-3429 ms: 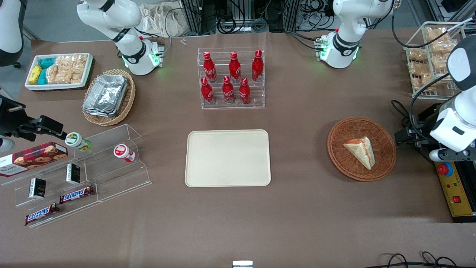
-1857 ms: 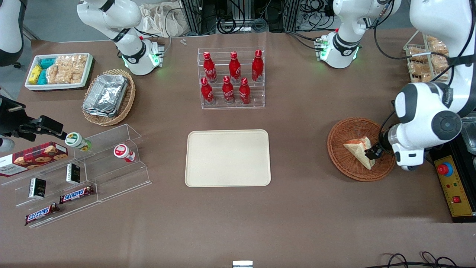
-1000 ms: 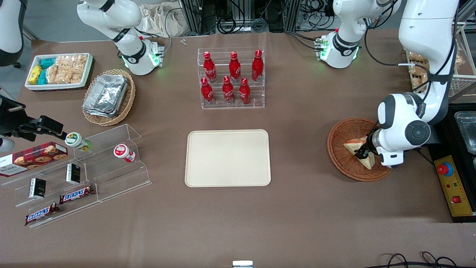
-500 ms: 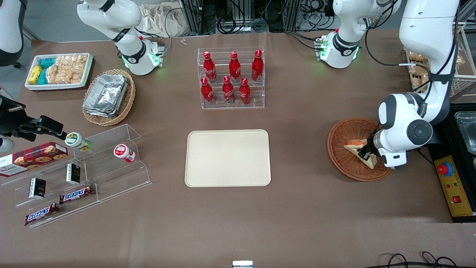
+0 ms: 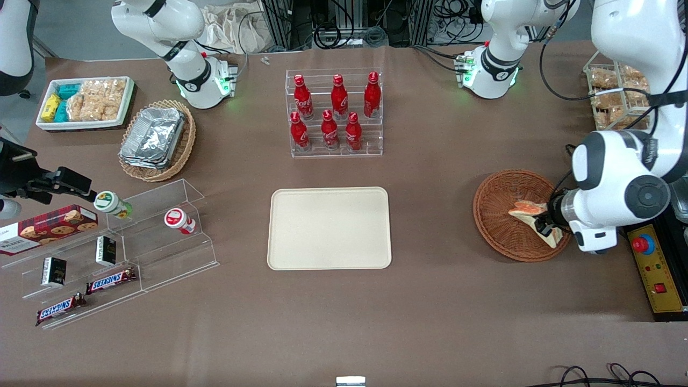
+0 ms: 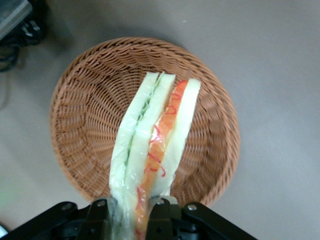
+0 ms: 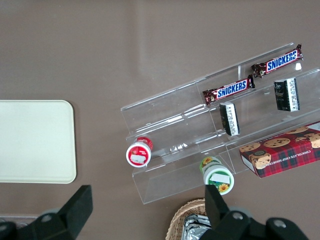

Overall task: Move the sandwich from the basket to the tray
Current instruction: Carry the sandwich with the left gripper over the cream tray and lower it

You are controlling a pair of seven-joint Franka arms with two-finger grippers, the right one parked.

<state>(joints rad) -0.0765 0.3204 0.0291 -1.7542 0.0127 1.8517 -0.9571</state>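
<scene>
The sandwich, a pale bread wedge with orange-red and green filling, is held over the round reddish-brown basket at the working arm's end of the table. My gripper is shut on one end of the sandwich. In the left wrist view the sandwich stands on edge between the two black fingers, raised above the basket. The cream-beige tray lies in the middle of the table, empty, and also shows in the right wrist view.
A clear rack of red bottles stands farther from the camera than the tray. A tan oval basket of foil pans, a white snack tray and clear shelves with snack bars lie toward the parked arm's end. A control box sits beside the basket.
My gripper came down over the basket, closed on the sandwich and tipped it up on edge. In the last half second the arm drew back sideways, lifting the sandwich off the basket floor.
</scene>
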